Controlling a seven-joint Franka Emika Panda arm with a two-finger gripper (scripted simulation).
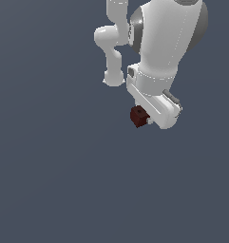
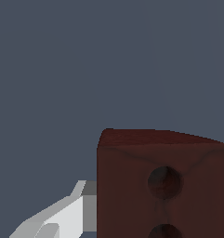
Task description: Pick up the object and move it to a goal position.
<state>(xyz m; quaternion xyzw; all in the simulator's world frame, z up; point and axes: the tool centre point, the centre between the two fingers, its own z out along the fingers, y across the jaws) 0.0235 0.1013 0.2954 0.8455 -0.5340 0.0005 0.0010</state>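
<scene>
Plain dark grey-blue background fills both views. Below the white arm [image 1: 158,47], the end effector [image 1: 145,117] is clenched on the small red-brown block [image 1: 139,116]. In the wrist view, one white finger [image 2: 69,211] presses against the block's [image 2: 160,186] side, with two dark holes showing.

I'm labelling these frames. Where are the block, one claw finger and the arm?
block [image 2: 132,186]: wrist view, on the face with holes.
finger [image 2: 71,211]: wrist view, on its pale side beside the block.
arm [image 1: 166,42]: exterior view, on the wide white link.
</scene>
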